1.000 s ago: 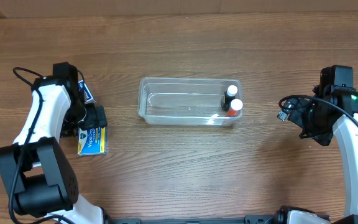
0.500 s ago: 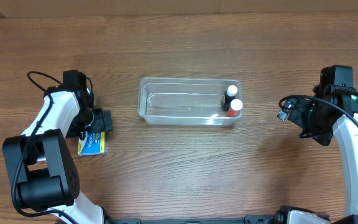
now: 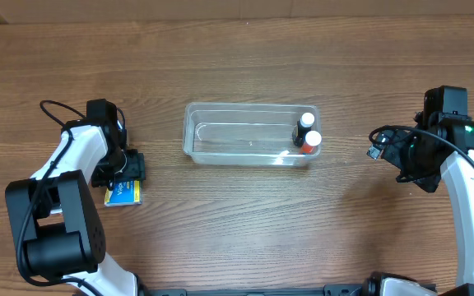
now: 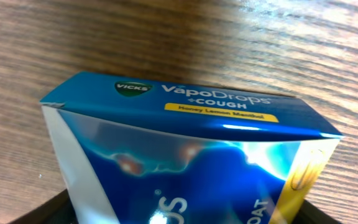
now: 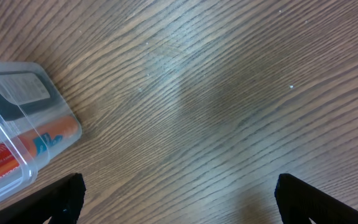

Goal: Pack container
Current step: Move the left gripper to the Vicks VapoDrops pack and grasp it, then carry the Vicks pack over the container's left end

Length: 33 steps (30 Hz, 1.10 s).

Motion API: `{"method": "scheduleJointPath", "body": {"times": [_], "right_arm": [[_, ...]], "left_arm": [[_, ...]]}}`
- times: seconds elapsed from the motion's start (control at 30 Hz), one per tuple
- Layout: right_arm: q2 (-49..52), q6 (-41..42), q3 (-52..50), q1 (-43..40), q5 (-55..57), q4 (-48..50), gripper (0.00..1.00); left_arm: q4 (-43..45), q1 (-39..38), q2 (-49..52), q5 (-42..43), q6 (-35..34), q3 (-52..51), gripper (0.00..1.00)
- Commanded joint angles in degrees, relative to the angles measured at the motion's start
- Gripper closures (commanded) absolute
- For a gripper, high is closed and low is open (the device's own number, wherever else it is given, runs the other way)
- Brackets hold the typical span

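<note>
The clear plastic container (image 3: 220,131) lies at the table's middle. Two white-capped bottles (image 3: 308,131) stand in its right end; the container's corner (image 5: 23,169) and an orange-labelled bottle (image 5: 42,144) show in the right wrist view. A blue Vicks VapoDrops box (image 3: 124,194) lies flat at the left. My left gripper (image 3: 128,168) is low, closed on its sides. The box (image 4: 191,118) fills the left wrist view and reaches in between the two fingers. My right gripper (image 3: 383,149) is open and empty over bare wood right of the container; it also shows in the right wrist view (image 5: 179,202).
The table is brown wood grain. Cables loop off both arms, one beside the left arm (image 3: 56,111) and one by the right wrist (image 3: 377,140). The left arm's base (image 3: 56,238) stands at the front left.
My left arm has swung in and down onto the Vicks box, which now sits between its fingers. The box has shifted slightly toward the front. The right arm has not moved.
</note>
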Motion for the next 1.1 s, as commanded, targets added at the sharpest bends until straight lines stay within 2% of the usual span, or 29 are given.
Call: {"method": "scheduleJointPath", "body": {"times": [0.0, 0.27, 0.53, 0.67, 0.77, 0.83, 0.93, 1.07], "right_arm": [[-0.8, -0.4, -0.1, -0.3, 0.0, 0.2, 0.00], [-0.8, -0.4, -0.1, -0.3, 0.0, 0.0, 0.00], [-0.8, -0.4, -0.1, -0.3, 0.0, 0.0, 0.00], [-0.8, -0.4, -0.1, -0.3, 0.0, 0.0, 0.00], [-0.8, -0.3, -0.1, -0.3, 0.0, 0.0, 0.00], [-0.8, -0.3, -0.1, -0.3, 0.0, 0.0, 0.00], [-0.8, -0.3, -0.1, -0.3, 0.0, 0.0, 0.00], [-0.8, -0.3, -0.1, -0.3, 0.0, 0.0, 0.00]], "left_arm": [[-1.1, -0.1, 0.7, 0.2, 0.4, -0.9, 0.38], [-2.8, -0.1, 0.7, 0.2, -2.2, 0.9, 0.41], [-14.7, -2.4, -2.8, 0.2, -3.1, 16.4, 0.44], [-23.3, -9.4, -7.0, 0.2, -3.8, 27.3, 0.46], [-27.3, -18.4, -8.4, 0.2, -8.4, 37.8, 0.46], [-26.1, -23.8, -8.4, 0.1, -11.0, 41.8, 0.46], [-21.2, -29.2, -8.0, 0.0, -13.0, 42.5, 0.46], [-18.2, -32.3, -3.1, 0.2, -18.4, 42.5, 0.47]]}}
